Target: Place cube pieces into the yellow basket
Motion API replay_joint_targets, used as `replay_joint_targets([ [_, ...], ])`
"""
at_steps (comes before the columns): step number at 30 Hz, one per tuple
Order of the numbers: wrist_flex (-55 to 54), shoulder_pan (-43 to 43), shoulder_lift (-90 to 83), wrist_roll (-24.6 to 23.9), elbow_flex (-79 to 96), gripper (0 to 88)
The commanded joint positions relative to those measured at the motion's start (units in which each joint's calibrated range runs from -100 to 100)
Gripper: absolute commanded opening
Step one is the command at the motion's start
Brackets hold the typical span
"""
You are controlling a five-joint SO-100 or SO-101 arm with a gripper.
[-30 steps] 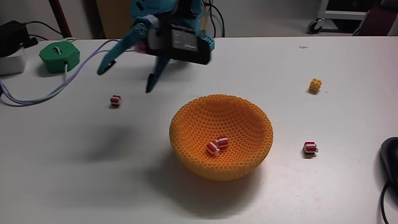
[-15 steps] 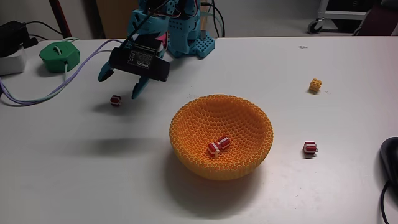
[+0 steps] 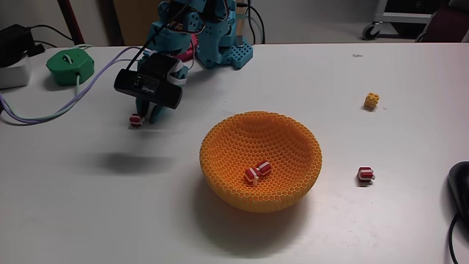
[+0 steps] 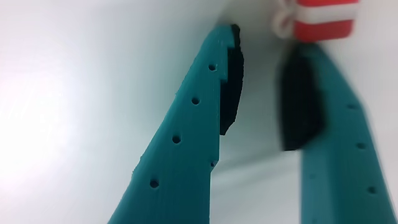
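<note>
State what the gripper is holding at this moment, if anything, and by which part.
Nothing is held. The teal gripper is open, and the small red-and-white striped cube lies just beyond its fingers, not between them.

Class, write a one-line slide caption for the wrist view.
Open hand nearing a red-and-white cube piece on the white table.

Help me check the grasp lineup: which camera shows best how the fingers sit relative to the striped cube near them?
The wrist view. It shows the open gripper close up, with the cube just beyond the right finger's tip, not yet between the pads. The fixed view shows the same cube small and partly hidden beside the gripper, so the gap there is unclear.
</note>
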Motion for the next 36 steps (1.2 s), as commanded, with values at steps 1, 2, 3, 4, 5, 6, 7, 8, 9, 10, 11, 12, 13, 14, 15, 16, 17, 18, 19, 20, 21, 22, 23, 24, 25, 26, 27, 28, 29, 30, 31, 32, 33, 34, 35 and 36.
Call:
replay_joint_targets([
  [1,-2.63,-0.62,0.59,0.39,-1.16,0.0],
  [2,-2.8,-1.27,0.49,0.29,-1.35,0.0],
  [3,-2.89,-2.02,0.49,0.1,-1.74,0.0],
  [4,-2.89,-2.67,0.4,0.05,-2.51,0.0],
  [5,-2.89,-3.23,0.11,0.44,-3.47,0.0],
  [6,-2.63,-3.79,-0.65,0.98,-4.43,0.0],
  [7,-1.85,-4.35,-1.5,1.47,-5.49,0.0],
  [8,-1.59,-5.19,-2.44,1.47,-6.26,0.0],
  [9,-1.59,-6.12,-3.3,1.32,-7.13,0.0],
  [10,-1.59,-6.87,-4.15,1.51,-8.09,0.0],
  [11,-1.5,-7.52,-4.81,1.9,-8.86,0.0],
  [12,-0.72,-7.98,-5.19,2.2,-9.63,0.0],
  [13,0.76,-8.36,-5.38,2.3,-10.21,0.0],
  [14,1.28,-8.54,-5.38,2.25,-10.12,0.0],
  [15,0.85,-8.54,-5.38,2.49,-9.34,3.7],
  [16,-0.28,-8.54,-5.38,3.52,-8.38,12.9],
  [17,-0.72,-8.08,-5.29,4.93,-8.0,24.6],
  [18,-0.2,-7.7,-5.1,6.15,-8.0,35.5],
  [19,-0.02,-6.87,-5.1,6.15,-7.42,37.3],
  [20,0.06,-6.03,-4.62,5.67,-6.94,37.3],
  [21,-0.02,-5.1,-3.77,5.18,-6.65,37.2],
  [22,-0.81,-3.88,-2.92,5.03,-6.17,37.1],
  [23,-0.98,-2.67,-2.26,4.98,-6.07,36.8],
  [24,-0.98,-1.55,-1.69,4.88,-6.07,36.1],
  [25,-1.07,-0.62,-1.12,4.84,-6.07,35.8],
  [26,-1.07,0.22,-0.65,4.69,-5.97,35.4],
  [27,-1.33,0.68,-0.17,4.2,-5.59,34.9],
  [28,-1.94,0.96,0.4,3.71,-5.11,34.3],
  [29,-2.89,1.06,1.34,3.47,-4.92,34.0],
  [30,-3.76,1.15,2.57,3.42,-4.82,33.5],
  [31,-4.8,1.15,3.9,3.27,-5.01,32.9],
  [32,-6.02,0.87,5.6,3.17,-5.4,32.3],
  [33,-6.89,0.4,7.4,2.93,-6.07,31.5],
  [34,-7.76,-0.06,9.3,2.78,-6.94,30.8],
  [35,-8.71,-0.34,11.1,2.78,-7.61,30.2],
  [36,-9.67,-0.71,12.71,2.69,-8.29,29.5],
])
